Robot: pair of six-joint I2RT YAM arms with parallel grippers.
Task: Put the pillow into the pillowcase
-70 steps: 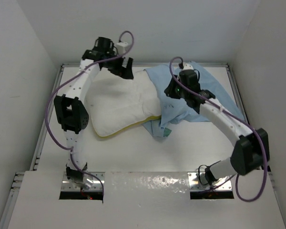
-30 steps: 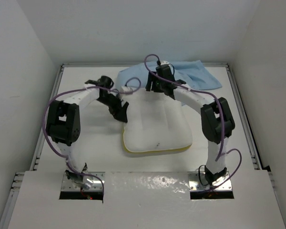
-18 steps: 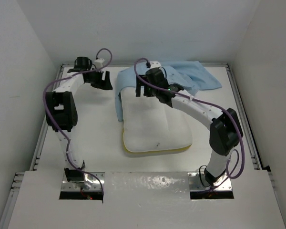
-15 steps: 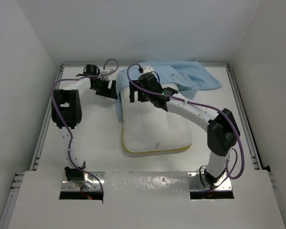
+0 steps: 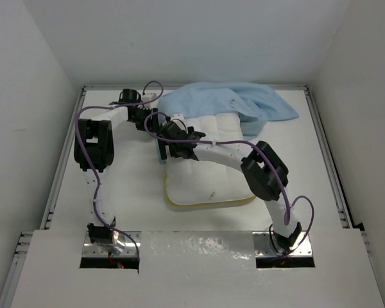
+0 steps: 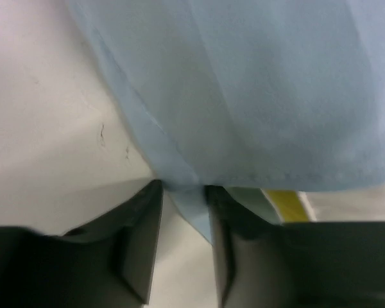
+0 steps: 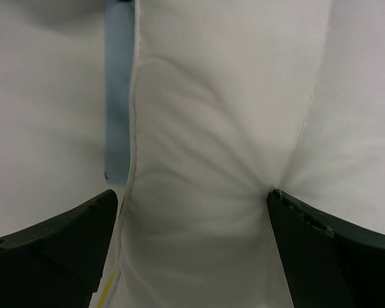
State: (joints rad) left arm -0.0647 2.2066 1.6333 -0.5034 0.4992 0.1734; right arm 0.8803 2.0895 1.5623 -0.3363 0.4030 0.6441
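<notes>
Left gripper (image 6: 183,187) pinched nearly closed, seemingly — right gripper (image 7: 191,196) spread wide.

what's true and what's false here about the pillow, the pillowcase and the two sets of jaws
1. The pillowcase is draped over the far end of the pillow. True.
2. The pillow is fully inside the pillowcase. False: its near end, with the yellow edge, lies bare.
3. The left jaws pinch an edge of the pillowcase. True.
4. The right jaws are shut on the pillow. False: they stand wide open over its top, near its left edge.
</notes>
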